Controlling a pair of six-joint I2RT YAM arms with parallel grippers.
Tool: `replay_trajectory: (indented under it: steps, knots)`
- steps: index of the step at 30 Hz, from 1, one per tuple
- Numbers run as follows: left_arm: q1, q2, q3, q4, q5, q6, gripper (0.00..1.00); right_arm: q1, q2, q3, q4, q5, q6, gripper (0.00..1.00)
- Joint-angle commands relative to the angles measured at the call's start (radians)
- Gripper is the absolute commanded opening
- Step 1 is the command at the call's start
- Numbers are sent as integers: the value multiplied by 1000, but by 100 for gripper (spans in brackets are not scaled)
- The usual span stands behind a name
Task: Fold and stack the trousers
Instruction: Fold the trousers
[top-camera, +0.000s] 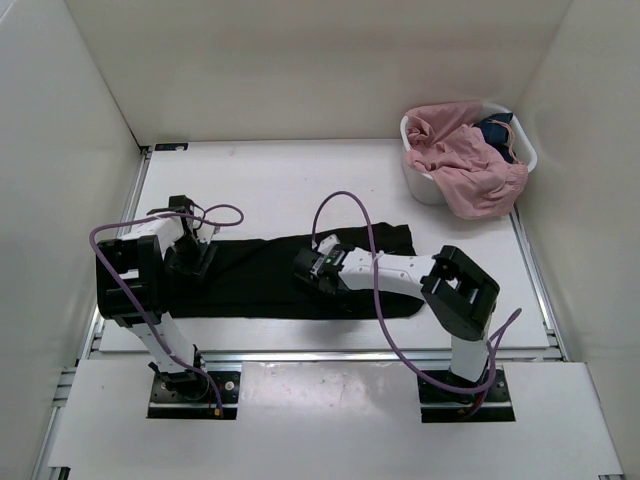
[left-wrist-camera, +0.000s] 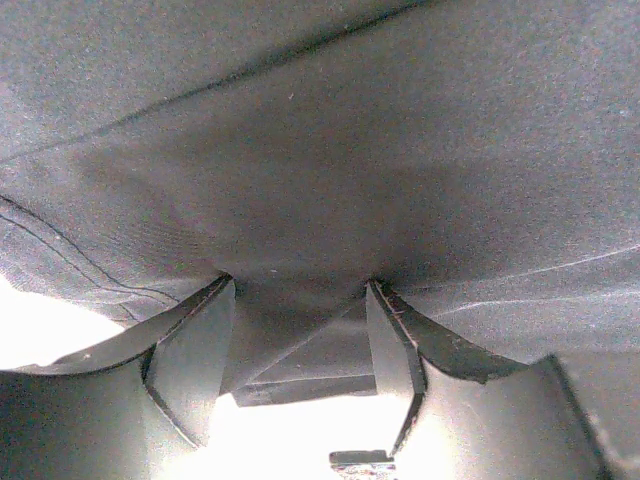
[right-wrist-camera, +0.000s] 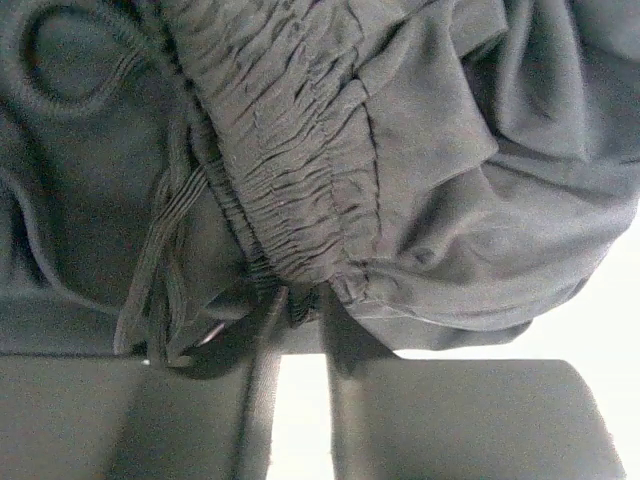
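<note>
The trousers (top-camera: 260, 275) lie spread left to right across the near half of the table (top-camera: 300, 180). The right gripper (right-wrist-camera: 298, 305) pinches the gathered waistband. The left gripper (left-wrist-camera: 298, 290) straddles a fold, fingers apart; it is not clamping the cloth. A fold seems to be starting; next, both ends likely need lifting together.

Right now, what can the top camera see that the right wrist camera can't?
Only the top camera shows the white basket holding pink clothes, the left arm, and the whole length of the trousers. Only the right wrist camera shows the gathered waistband and drawstring. Both show the black trousers with the right gripper pinching them.
</note>
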Motion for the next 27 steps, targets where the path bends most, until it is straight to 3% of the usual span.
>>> replay_trajectory:
  steps: [1, 2, 4, 8, 15, 18, 24, 27]
  knots:
    - [-1, 17, -50, -8, -21, 5, 66, -18, 9, 62, -45, 87, 36, 19]
    - [-1, 17, -50, -8, -21, 5, 66, -18, 9, 62, -57, 98, 36, 8]
    - [-1, 17, -50, -8, -21, 5, 66, -50, -16, 73, -66, 98, 48, 0]
    - [-1, 17, -50, -8, -12, 5, 66, -73, -109, 139, -77, 63, 48, 0]
    - [-1, 17, -50, -8, -12, 5, 66, -73, -143, 331, -90, -173, 48, 0]
    - [-1, 27, -50, -8, -12, 5, 66, -73, -114, 331, -42, -305, 67, 0]
    - [-1, 27, -50, -8, -12, 5, 66, -73, 7, 369, -19, -399, 87, 0]
    - [-1, 27, -50, -8, -12, 5, 66, -73, 80, 464, -37, -414, 78, 0]
